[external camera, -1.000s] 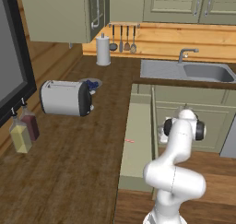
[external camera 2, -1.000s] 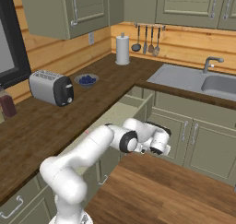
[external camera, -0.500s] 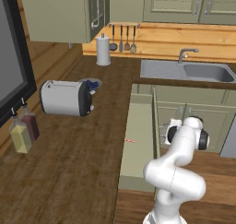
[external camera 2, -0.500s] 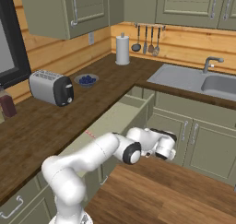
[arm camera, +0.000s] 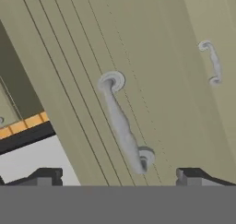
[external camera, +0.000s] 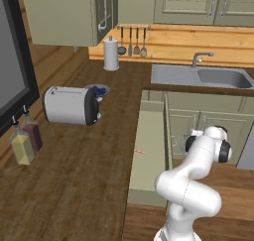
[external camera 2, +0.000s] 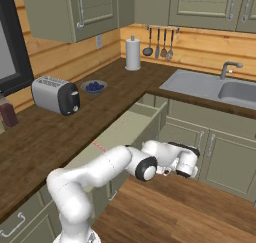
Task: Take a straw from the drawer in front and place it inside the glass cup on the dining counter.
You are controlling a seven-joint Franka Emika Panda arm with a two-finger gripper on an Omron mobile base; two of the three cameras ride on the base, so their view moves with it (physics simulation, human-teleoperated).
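The drawer [external camera: 146, 155] stands pulled out from the wall counter [external camera: 84, 155], open floor to its right. The straw [external camera: 140, 151] lies on its pale bottom, well left of the gripper [arm camera: 119, 174], whose jaws stand wide and empty, facing a metal handle [arm camera: 122, 124] on a sage-green front.

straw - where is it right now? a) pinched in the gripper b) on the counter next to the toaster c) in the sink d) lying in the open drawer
d: the straw shows as a thin red stick lying flat on the pale floor of the pulled-out drawer, while the gripper stands open in front of a cabinet handle with nothing between its fingertips.
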